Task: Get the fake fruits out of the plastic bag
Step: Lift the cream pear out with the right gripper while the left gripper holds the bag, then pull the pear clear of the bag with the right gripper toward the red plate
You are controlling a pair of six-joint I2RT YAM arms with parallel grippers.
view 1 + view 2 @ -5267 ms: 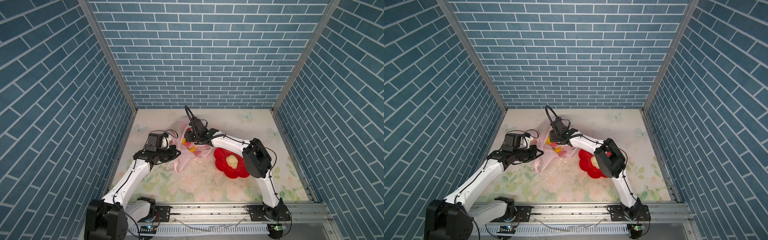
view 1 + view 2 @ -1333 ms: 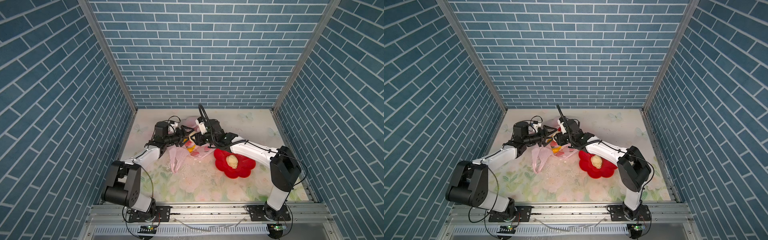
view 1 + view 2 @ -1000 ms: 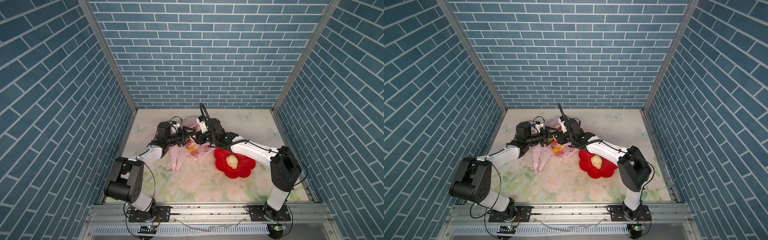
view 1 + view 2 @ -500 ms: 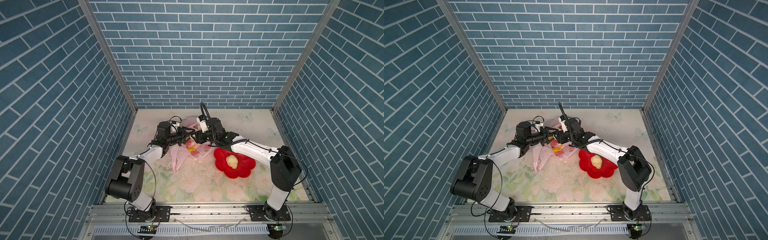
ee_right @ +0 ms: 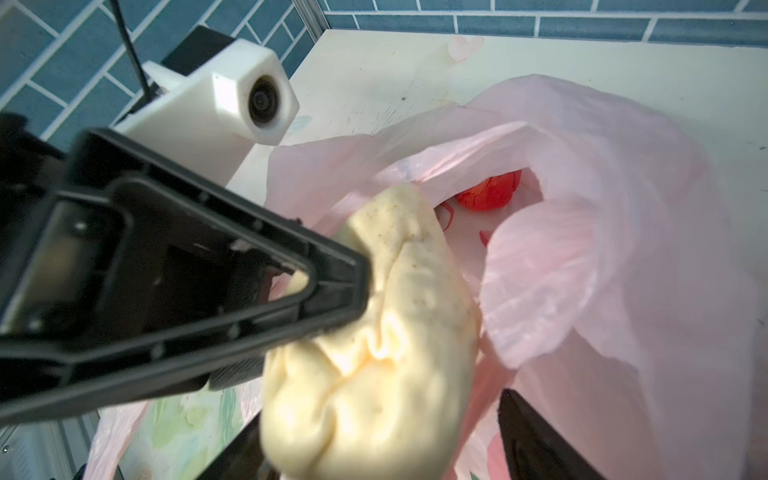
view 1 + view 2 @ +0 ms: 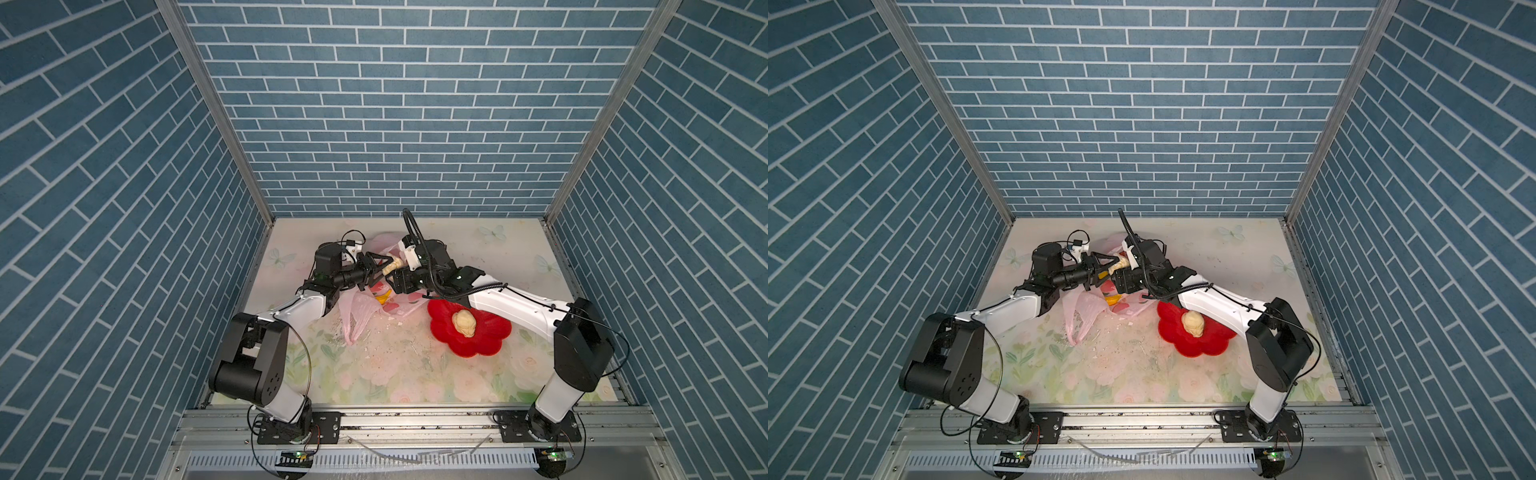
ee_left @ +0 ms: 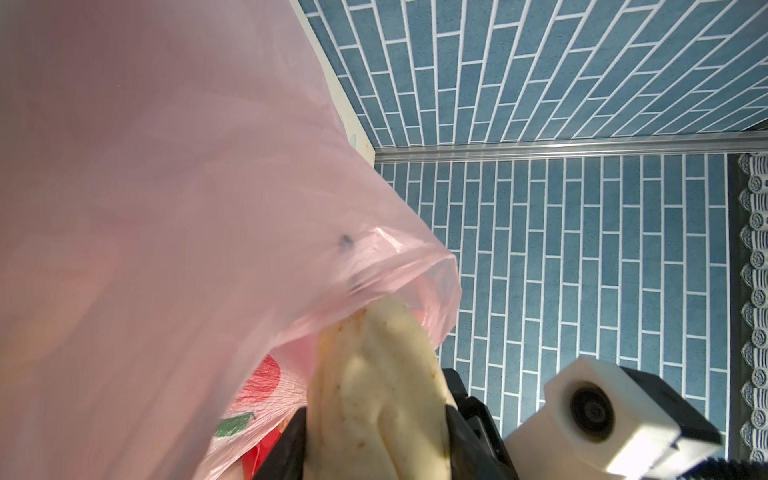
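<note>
Above bag (image 7: pixel 166 208): left hand (image 7: pixel 380 436) grips fruit (image 7: pixel 374 374); right hand (image 5: pixel 382 415) seemingly open.

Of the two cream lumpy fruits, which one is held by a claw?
The cream fruit at the mouth of the plastic bag: the left claw grips it. The other cream fruit lies untouched in the red dish.

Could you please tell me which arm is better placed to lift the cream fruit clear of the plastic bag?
Left, probably: the left hand clamps the cream fruit at the plastic bag's mouth, while the right hand's jaws stand apart around it.
</note>
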